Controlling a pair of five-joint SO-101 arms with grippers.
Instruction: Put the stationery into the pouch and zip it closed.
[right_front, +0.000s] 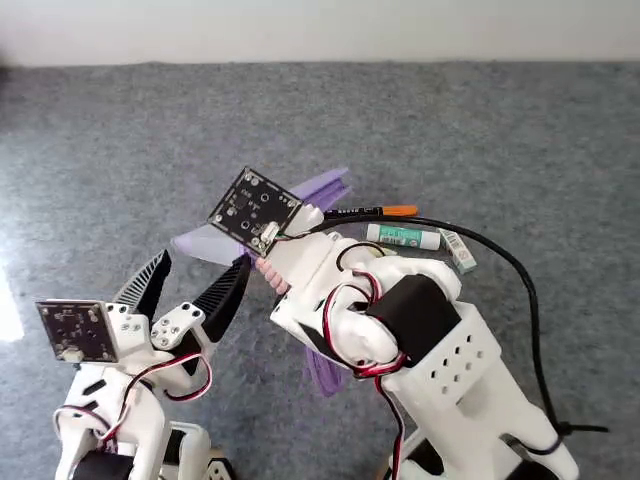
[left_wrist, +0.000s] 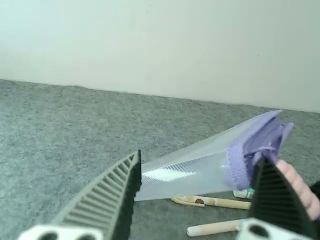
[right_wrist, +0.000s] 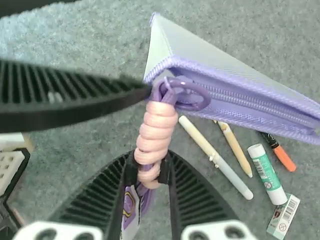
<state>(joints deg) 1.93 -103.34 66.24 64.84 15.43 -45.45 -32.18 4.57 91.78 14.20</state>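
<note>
Pens (right_wrist: 215, 159), glue stick (right_wrist: 265, 172) and marker (right_wrist: 276, 149) lie beneath the pouch (right_wrist: 225, 75).

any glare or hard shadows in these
High view: a bright patch washes out the table at the frame's left edge; left wrist view: a sheen streaks the clear pouch; right wrist view: even light on the coiled cord, no glare.

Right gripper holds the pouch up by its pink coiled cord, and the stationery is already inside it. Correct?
Not quite. The right gripper does hold the pouch by its pink coiled cord, but the stationery is not inside: the pens, glue stick and orange marker lie on the table under it, as the right wrist view shows.
</note>
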